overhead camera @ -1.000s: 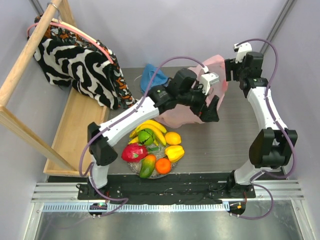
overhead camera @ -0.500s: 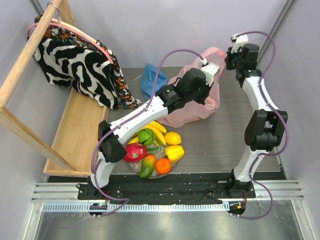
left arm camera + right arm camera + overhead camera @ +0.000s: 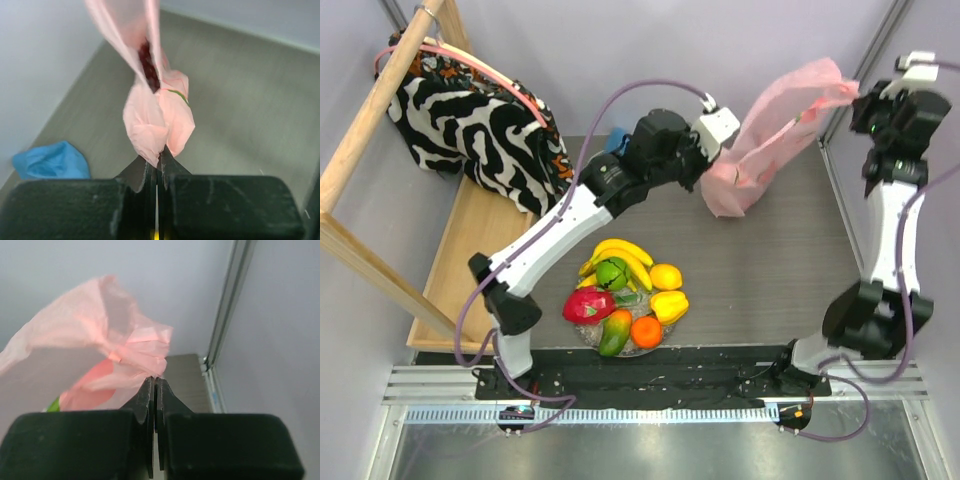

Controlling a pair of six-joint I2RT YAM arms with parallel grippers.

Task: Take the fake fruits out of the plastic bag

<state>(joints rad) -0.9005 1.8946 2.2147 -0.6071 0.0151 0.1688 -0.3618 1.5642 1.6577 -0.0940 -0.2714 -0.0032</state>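
Where pinched, thin transl. pink bag (image 3: 763,145) crumples

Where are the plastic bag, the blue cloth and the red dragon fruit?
plastic bag (image 3: 728,188): top external view, its lower bulge.
blue cloth (image 3: 50,161): left wrist view, its middle.
red dragon fruit (image 3: 588,305): top external view, its body.

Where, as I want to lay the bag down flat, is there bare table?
Bare: the grey table right of the fruit pile, below the hanging plastic bag, out to the right edge. Also a narrower strip between the pile and the blue cloth, though the left arm spans it. Crowded: the wooden rack with patterned fabric at left.
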